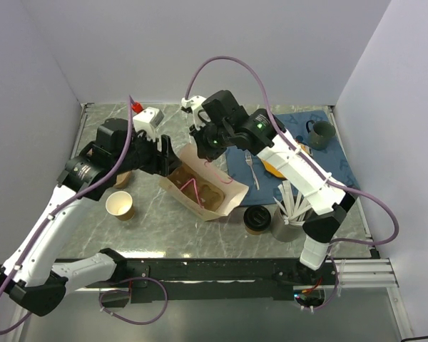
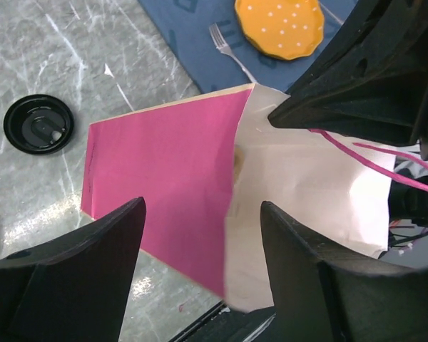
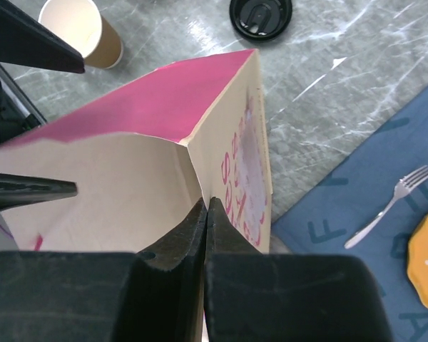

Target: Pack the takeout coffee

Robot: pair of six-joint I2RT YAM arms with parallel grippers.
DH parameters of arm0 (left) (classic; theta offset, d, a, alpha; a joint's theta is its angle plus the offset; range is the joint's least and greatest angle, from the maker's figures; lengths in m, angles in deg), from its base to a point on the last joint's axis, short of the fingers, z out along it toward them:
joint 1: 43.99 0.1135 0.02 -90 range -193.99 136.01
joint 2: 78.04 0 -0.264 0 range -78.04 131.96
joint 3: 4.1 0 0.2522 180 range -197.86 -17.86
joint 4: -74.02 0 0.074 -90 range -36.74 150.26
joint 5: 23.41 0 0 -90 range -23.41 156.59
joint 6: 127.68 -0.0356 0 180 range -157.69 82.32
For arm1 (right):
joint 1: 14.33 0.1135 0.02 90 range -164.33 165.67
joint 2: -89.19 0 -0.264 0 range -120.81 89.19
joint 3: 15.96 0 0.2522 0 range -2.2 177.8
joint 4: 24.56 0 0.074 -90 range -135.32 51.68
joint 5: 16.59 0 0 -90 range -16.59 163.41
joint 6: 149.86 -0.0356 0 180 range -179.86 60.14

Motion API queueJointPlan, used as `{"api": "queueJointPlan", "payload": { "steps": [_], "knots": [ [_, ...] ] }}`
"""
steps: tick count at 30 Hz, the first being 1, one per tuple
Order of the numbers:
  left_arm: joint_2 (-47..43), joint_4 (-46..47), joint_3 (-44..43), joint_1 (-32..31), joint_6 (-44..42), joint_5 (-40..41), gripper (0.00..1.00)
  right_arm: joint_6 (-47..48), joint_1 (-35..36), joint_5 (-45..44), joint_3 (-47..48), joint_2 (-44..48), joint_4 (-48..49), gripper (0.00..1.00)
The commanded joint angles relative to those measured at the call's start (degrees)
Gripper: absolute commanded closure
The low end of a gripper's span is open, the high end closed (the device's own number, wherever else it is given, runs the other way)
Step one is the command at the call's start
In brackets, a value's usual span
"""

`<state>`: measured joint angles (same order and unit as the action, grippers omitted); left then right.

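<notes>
Looking down on the grey marble bench (image 1: 150, 228), you have the paper bag (image 1: 200, 187) at its middle, pink on the side walls and kraft on the faces, with its mouth spread wide between the two arms.

Your right hand (image 1: 203, 147) is at the far rim of the bag. In the right wrist view its fingers are pinched flat together on the rim, right at the corner fold. Your left hand (image 1: 165, 153) is at the bag's left side with its jaws standing well apart. One finger sits over the pink side wall and the other over the bag's mouth. Neither is pressed onto the paper as far as you can see.

To the right of the bag lies a blue mat (image 1: 292, 120) carrying a dark green mug (image 1: 319, 135), a yellow plate (image 2: 279, 27) and a fork (image 1: 252, 169). Near the front right stands a metal pot (image 1: 289, 226) holding white cutlery.

The takeout coffee (image 1: 257, 219) stands upright on the bench, lid on, just beside that pot on its left and just off the bag's near right corner. It is outside the bag and apart from both hands. The right hand is the nearer one, and the bag lies between the coffee and the left hand.

An open brown cup (image 1: 120, 205) with a cream inside stands by itself on the left, below the left arm.
</notes>
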<state>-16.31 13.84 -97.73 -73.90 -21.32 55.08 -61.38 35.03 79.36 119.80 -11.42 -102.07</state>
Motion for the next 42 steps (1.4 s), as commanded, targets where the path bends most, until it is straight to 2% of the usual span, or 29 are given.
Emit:
{"api": "queueJointPlan", "payload": {
  "steps": [1, 4, 5, 7, 8, 9, 12, 15, 16, 19, 20, 23, 28, 32, 34, 42],
  "knots": [
    [-0.2, 3.3, 0.1, -1.3, -0.7, 3.0, 0.32, 0.6, 0.4, 3.2, 2.7, 0.1, 2.3, 1.0],
    [0.8, 1.9, -0.2, -2.4, -0.8, 4.5, 0.46, 0.6, 0.7, 3.2, 1.8, 0.2, 2.7, 1.0],
    [0.9, 1.2, -0.4, -2.8, -0.5, 4.8, 0.56, 0.6, 0.8, 3.4, 1.4, 0.3, 2.7, 0.98],
    [0.8, -1.0, -0.5, -4.2, 0.2, 6.1, 0.67, 0.3, 0.7, 2.8, 1.1, 0.7, 3.2, 0.81],
    [0.4, -1.3, 0.3, -4.4, 2.5, 7.9, 0.76, -0.8, 0.7, -0.2, 1.4, 0.8, 3.1, 0.74],
    [-0.2, -1.6, 0.9, -4.8, 4.3, 9.3, 0.8, -3.3, 0.6, -2.0, 1.9, 0.8, 2.7, 0.63],
    [-4.0, -1.8, 4.5, -4.9, 13.0, 11.3, 0.91, -9.8, 0.0, -7.6, 7.1, 0.3, -2.4, 0.46],
    [-7.2, -2.5, 6.7, -5.0, 17.9, 14.8, 0.94, -16.6, -1.7, -8.9, 7.7, 2.6, -7.0, 0.4],
    [-8.2, -2.9, 7.1, -5.0, 18.6, 15.6, 0.92, -18.1, -2.3, -9.3, 4.9, 3.8, -7.4, 0.39],
    [-8.6, -4.2, 7.5, -5.0, 19.7, 17.7, 0.71, -21.7, -2.5, -11.7, -3.6, 9.6, -6.8, 0.36],
    [-8.5, -5.5, 7.0, -5.0, 20.0, 18.3, 0.56, -22.1, -2.5, -12.5, -6.0, 11.2, -6.2, 0.35],
    [-7.1, -8.1, 5.5, -5.0, 20.4, 20.7, 0.41, -23.7, -3.5, -15.2, -12.2, 15.4, -4.6, 0.35],
    [-5.8, -8.4, 5.3, -5.0, 18.0, 21.2, 0.36, -24.3, -4.9, -16.2, -13.5, 17.9, -5.0, 0.36],
    [-4.9, -6.6, 3.9, -5.0, 14.2, 21.8, 0.28, -22.3, -5.1, -13.9, -13.5, 19.1, -2.8, 0.36],
    [-4.0, -5.3, 3.2, -5.0, 11.7, 21.1, 0.27, -20.5, -5.1, -10.4, -14.1, 19.2, -1.3, 0.36],
    [-2.5, -2.7, -1.2, -5.0, 5.4, 18.0, 0.22, -13.7, -5.0, -2.6, -15.5, 17.0, 4.2, 0.53]
  ]
}}
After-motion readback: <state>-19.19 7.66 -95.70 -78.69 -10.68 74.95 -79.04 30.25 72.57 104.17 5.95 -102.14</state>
